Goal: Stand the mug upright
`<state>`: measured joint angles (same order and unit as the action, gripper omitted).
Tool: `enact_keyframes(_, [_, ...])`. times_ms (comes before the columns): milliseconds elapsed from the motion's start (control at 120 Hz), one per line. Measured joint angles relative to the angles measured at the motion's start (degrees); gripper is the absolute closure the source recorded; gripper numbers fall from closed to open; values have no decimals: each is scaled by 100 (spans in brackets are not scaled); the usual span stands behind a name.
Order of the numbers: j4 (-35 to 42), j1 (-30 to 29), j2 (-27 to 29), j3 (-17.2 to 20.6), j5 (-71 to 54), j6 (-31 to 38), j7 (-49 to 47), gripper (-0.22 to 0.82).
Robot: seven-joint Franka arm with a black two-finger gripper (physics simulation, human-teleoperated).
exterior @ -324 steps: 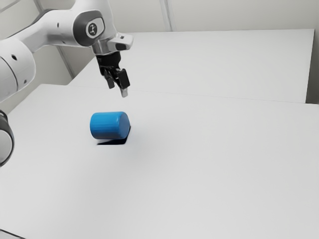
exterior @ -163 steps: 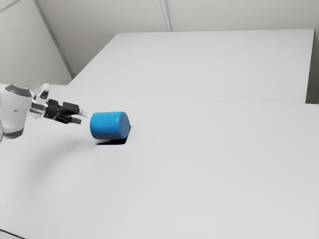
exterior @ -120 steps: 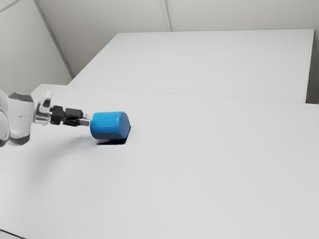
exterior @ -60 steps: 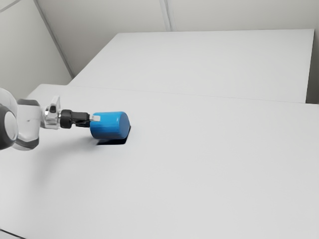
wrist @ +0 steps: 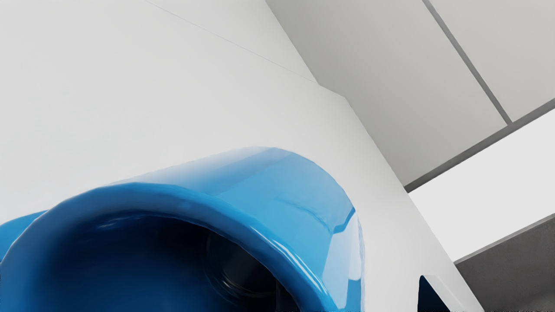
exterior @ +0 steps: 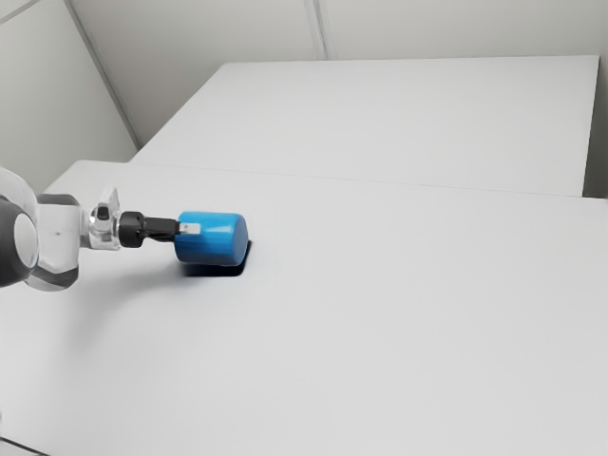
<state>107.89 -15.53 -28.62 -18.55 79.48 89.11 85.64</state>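
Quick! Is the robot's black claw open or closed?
Black two-finger claw: open, with a gap between one fingertip and the shiny blue mug.

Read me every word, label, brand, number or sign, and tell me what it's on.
None can be read: I see no lettering on the blue mug or the white table.
A mark on the white arm is too small to make out.

In the exterior view, open tabletop (exterior: 380,313) affords passage from 12 through 3 to 6 o'clock of the mug (exterior: 214,245), while the gripper (exterior: 192,229) and arm (exterior: 59,242) obstruct access at 9 o'clock.
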Motion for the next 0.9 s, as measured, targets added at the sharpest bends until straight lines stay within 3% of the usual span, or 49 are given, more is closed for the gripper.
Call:
enact_keyframes(292, [6,23,6,1,34,-54,118,68])
enact_keyframes(533, [5,49,100,22,37,-4,181,76])
enact_keyframes(717, [27,320,824,489,-352,528,178,78])
enact_keyframes(900, [362,1383,1919,688,-2256,1845,-294,79])
